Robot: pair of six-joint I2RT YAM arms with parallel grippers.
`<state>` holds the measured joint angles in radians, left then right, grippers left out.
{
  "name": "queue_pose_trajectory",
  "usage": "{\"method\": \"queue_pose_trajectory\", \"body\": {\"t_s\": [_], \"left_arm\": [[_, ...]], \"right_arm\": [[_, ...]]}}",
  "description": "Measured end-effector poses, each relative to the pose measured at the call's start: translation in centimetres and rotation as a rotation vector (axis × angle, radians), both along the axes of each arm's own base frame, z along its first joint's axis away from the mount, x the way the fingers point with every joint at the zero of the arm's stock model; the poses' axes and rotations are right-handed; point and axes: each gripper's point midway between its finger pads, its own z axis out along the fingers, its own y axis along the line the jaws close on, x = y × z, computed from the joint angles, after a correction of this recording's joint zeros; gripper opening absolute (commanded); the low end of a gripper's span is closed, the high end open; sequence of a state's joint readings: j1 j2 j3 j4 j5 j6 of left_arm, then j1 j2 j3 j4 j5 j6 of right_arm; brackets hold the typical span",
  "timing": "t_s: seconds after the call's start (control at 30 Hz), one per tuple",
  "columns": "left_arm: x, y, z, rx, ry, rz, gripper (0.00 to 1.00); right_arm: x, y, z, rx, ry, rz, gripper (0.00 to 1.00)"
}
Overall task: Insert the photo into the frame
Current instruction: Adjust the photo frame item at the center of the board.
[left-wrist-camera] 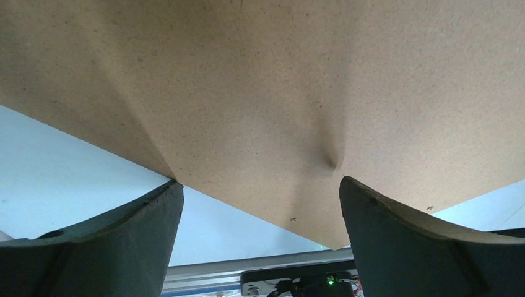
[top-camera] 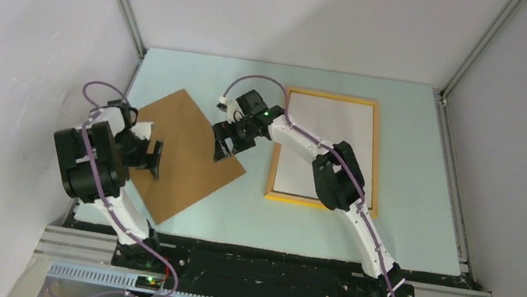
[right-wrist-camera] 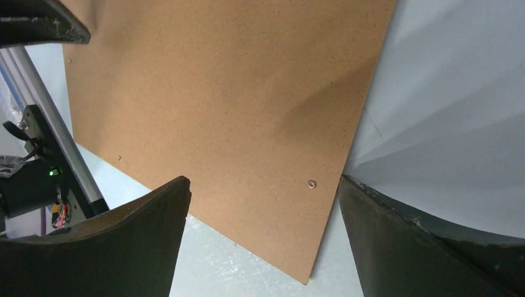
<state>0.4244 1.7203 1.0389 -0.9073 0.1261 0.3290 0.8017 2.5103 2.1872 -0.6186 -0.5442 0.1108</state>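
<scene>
Frame (top-camera: 331,96) with thin orange edges and a white inside lies flat on the tabletop (top-camera: 421,235), just right of a brown board (top-camera: 180,156). My left fingers (top-camera: 155,157) spread wide at the board's left edge, and my right fingers (top-camera: 223,145) spread wide over its right edge.

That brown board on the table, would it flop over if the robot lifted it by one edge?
Probably not: the brown board shows straight edges and a flat, unwrinkled face, so it looks stiff. Its edge looks thin in the right wrist view, so likely light. Pushed on the smooth table, it would probably slide.
</scene>
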Motion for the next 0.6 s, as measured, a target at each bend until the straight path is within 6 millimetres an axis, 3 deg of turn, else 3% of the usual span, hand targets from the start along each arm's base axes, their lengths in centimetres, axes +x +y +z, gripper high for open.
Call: {"method": "queue_pose_trajectory", "body": {"t_s": [0.13,0.37,0.6], "left_arm": [[1.4,-0.4,0.0,0.024,-0.002,-0.036,0.98],[5.6,-1.6,0.0,0.058,-0.055,-0.106,0.98],[9.6,-4.0,0.0,0.073,-0.108,-0.19,0.98]], "right_arm": [[-1.0,-1.2,0.1,-0.004,0.038,-0.005,0.92],[-3.0,-3.9,0.0,-0.038,0.093,-0.008,0.91],[-5.6,-6.4,-0.1,-0.075,0.135,0.002,0.91]]}}
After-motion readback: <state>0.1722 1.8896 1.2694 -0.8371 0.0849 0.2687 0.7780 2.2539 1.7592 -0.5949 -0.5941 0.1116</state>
